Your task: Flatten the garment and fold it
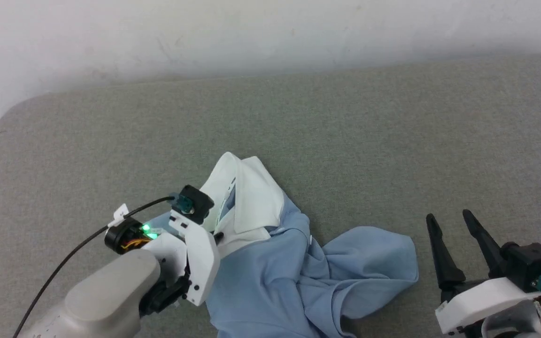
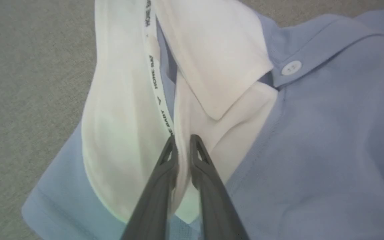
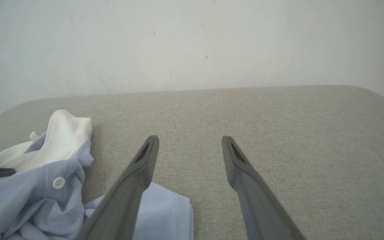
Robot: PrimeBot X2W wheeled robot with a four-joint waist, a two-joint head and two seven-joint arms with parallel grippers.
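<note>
I'm working in what looks like a plain test room or lab, grey cloth-covered table (image 1: pixel 345 117) with rounded corners, bare scuffed white wall (image 1: pixel 251 33) behind it.

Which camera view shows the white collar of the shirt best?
The left wrist view: the collar is close and large, with printed neck tape. The head view shows it smaller; the right wrist view shows one far corner.

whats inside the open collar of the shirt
Inside the white collar of the light blue knit polo shirt: a white neck tape with dark lettering and blue cloth. The left gripper pinches a collar fold. Deeper in, folds hide the rest.
</note>
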